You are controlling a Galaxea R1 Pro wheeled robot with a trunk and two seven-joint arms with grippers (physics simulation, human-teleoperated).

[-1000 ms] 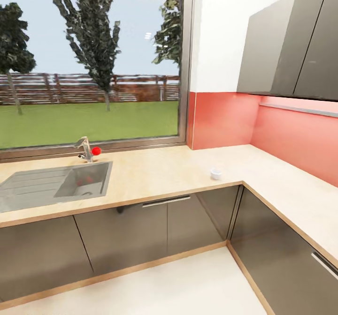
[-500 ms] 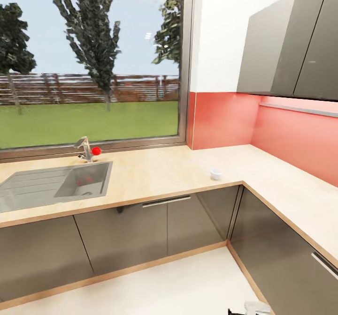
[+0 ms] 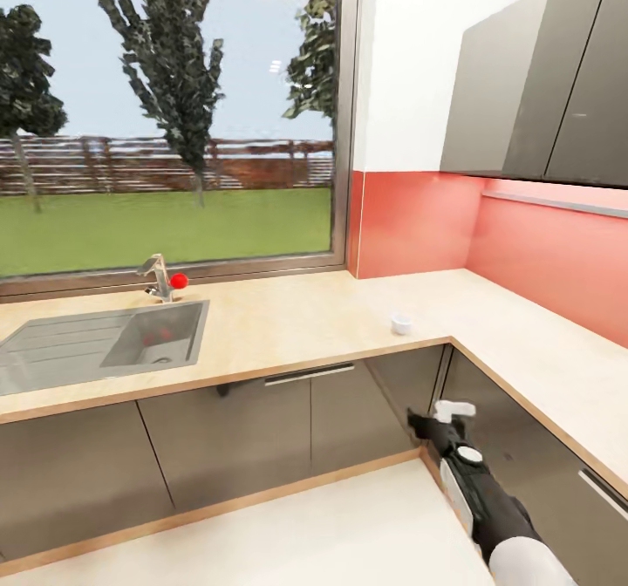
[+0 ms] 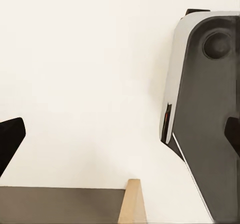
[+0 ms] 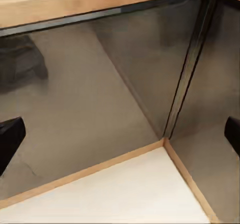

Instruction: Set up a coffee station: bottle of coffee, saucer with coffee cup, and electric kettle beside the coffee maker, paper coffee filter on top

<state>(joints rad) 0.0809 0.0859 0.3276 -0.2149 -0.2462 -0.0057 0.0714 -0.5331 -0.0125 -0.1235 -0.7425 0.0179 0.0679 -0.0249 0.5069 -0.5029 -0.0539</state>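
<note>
Right wrist view: the right gripper [image 5: 120,134], its dark fingertips [image 5: 10,134] spread wide apart, faces glossy grey cabinet doors [image 5: 100,99] at the counter's inner corner, above a pale floor. The left gripper [image 4: 120,139], fingers likewise spread, hangs over white floor beside the robot's grey-and-white base [image 4: 205,109]. On the L-shaped, light wood-grain countertop [image 3: 288,316], a small white coffee cup [image 3: 401,323] stands near the corner edge, well apart from the steel sink [image 3: 96,342].
</note>
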